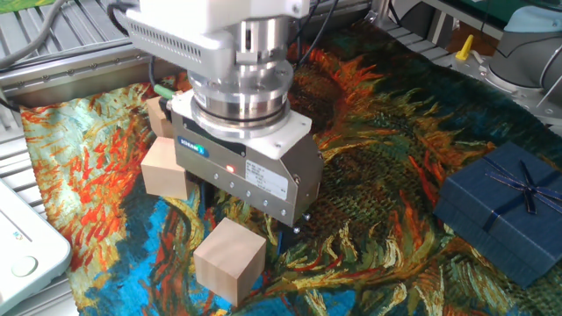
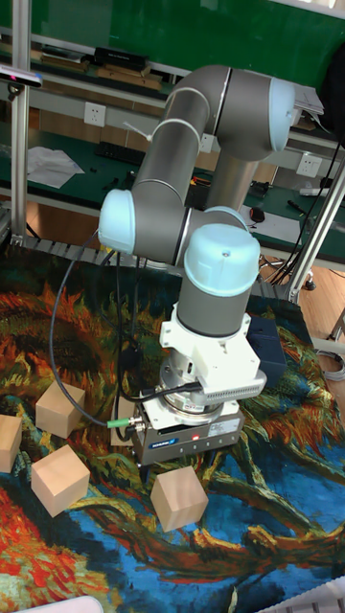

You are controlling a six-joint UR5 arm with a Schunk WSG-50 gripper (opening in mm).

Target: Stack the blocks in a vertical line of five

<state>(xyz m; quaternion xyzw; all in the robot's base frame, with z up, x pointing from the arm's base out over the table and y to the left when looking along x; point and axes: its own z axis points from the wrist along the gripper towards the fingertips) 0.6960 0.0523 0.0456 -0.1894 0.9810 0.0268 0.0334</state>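
Three pale wooden blocks show in the fixed view: one at the front (image 1: 228,259), one at the left (image 1: 165,167), and one behind it (image 1: 158,114), partly hidden by the gripper body. In the tall fixed view the blocks lie at front (image 2: 179,498), left (image 2: 59,479), further back (image 2: 59,407) and cut by the left edge (image 2: 8,442). All rest singly on the cloth; none is stacked. My gripper (image 1: 240,219) (image 2: 172,467) hangs low over the cloth just behind the front block. Its dark fingers (image 1: 201,186) stand wide apart with nothing seen between them.
A dark blue ribboned gift box (image 1: 505,211) sits at the right. A white device (image 1: 22,246) lies at the front left corner. Metal frame rails (image 1: 53,70) border the patterned cloth (image 1: 386,149) at the back left.
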